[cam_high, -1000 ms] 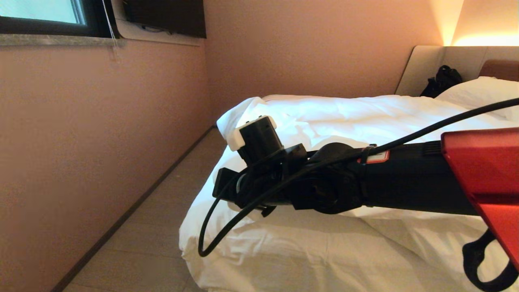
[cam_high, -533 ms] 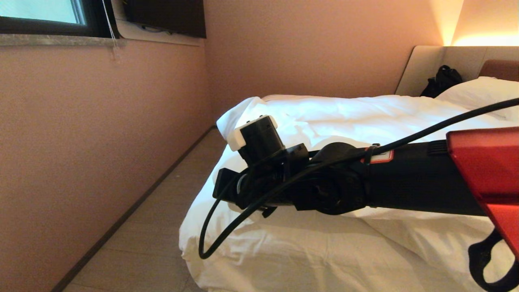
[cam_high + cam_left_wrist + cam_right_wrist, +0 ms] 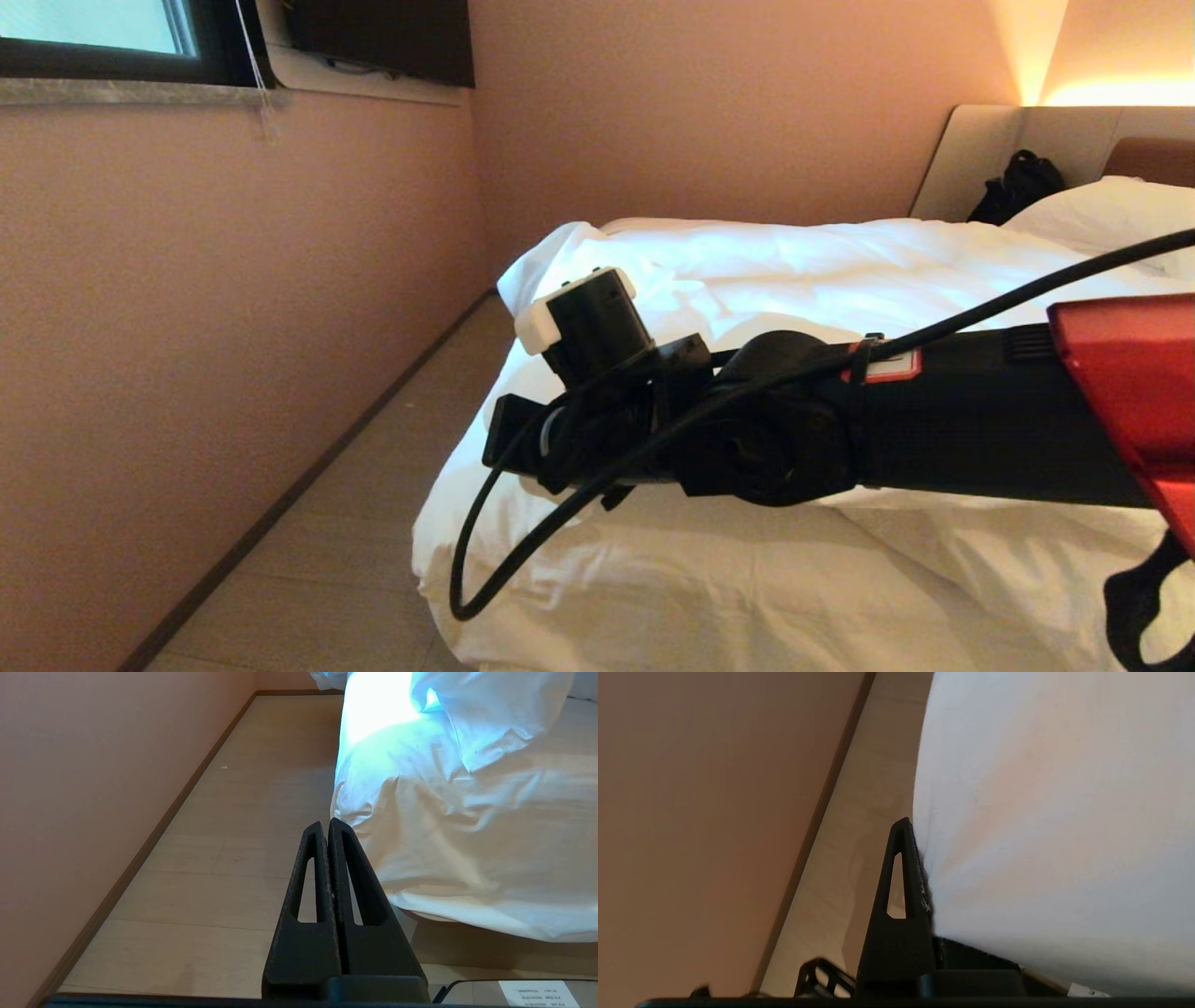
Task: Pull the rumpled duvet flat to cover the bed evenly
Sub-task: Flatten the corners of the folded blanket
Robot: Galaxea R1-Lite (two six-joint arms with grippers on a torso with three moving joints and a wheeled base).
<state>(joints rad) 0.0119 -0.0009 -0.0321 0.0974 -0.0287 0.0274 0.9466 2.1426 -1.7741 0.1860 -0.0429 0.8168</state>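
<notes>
The white duvet (image 3: 794, 271) lies wrinkled over the bed, whose padded headboard (image 3: 990, 149) stands at the far right. It hangs over the near left corner. My right arm reaches across from the right to that corner. My right gripper (image 3: 509, 443) is there, shut on the duvet's edge. In the right wrist view the gripper (image 3: 915, 830) shows one black finger (image 3: 901, 882), and the duvet (image 3: 1041, 812) covers the other. My left gripper (image 3: 325, 823) is shut and empty, low over the floor beside the hanging duvet (image 3: 467, 812).
A narrow strip of wooden floor (image 3: 355, 523) runs between the bed and the pink wall (image 3: 187, 327) on the left, under a window sill (image 3: 112, 89). A white pillow (image 3: 1111, 210) and a black bag (image 3: 1022, 182) lie by the headboard. A black cable (image 3: 523, 537) loops off the right wrist.
My right arm has crept slightly left, still shut on the duvet's edge. The duvet's raised far corner has shifted a little left. The left gripper has not moved.
</notes>
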